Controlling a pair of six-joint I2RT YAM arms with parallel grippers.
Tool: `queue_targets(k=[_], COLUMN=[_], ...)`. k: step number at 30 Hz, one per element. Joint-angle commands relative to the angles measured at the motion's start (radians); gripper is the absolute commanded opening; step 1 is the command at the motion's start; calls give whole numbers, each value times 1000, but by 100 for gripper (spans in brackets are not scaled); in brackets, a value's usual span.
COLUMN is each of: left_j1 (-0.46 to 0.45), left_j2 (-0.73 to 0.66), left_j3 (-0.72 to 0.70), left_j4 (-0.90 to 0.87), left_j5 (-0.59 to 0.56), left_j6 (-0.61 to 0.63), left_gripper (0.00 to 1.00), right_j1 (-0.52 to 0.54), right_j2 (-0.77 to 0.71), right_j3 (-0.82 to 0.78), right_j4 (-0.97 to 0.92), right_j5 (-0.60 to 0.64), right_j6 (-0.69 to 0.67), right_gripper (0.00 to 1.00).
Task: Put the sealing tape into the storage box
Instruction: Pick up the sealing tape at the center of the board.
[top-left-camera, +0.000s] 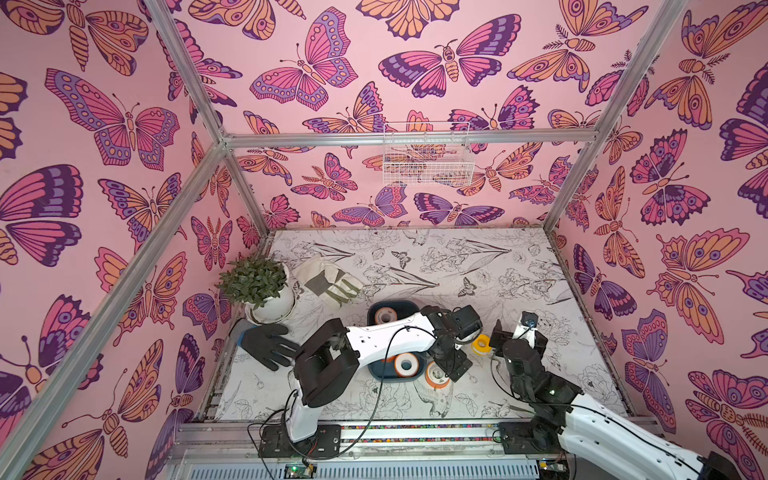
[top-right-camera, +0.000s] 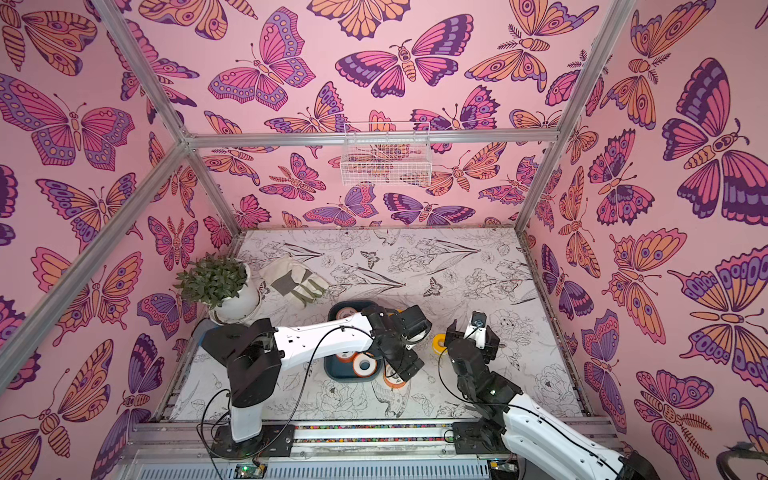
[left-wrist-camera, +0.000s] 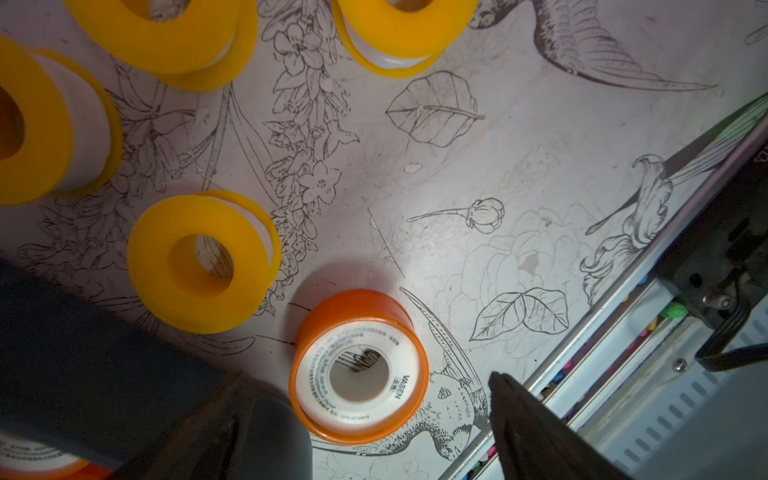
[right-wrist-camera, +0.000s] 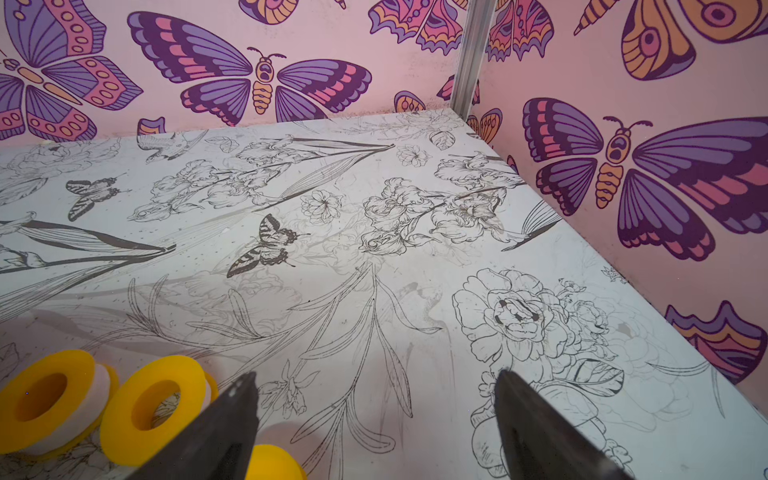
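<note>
One orange sealing tape spool, marked VASEN, we see at the storage box's four o'clock between the left gripper's spread jaws; the right gripper gapes empty too.

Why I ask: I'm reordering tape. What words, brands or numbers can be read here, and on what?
"VASEN": white face of the orange spool on the table, left wrist view.
Fine print ringing that face: too small to read.
Print on the other spool, in the box: blurred.
Elsewhere: none.
</note>
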Motion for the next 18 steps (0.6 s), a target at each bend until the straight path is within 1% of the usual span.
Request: queue_targets(k=[1,7,18], left_j1=[-3,-3,-12], left_j2=[25,36,44], left_j3=[10,-13,-60], left_j4=[-11,-11,-5], left_j5=[12,30,17], left_j6=[-3,-22,-55], left_gripper=[94,94,94], right_j1=[-7,-10,-11], right_j2=[1,15,43], right_j3=[39,42,51], right_j4=[-25,-21,-19], right_j5=[4,-2,-9], right_j6=[8,7,9], right_gripper=[92,92,92])
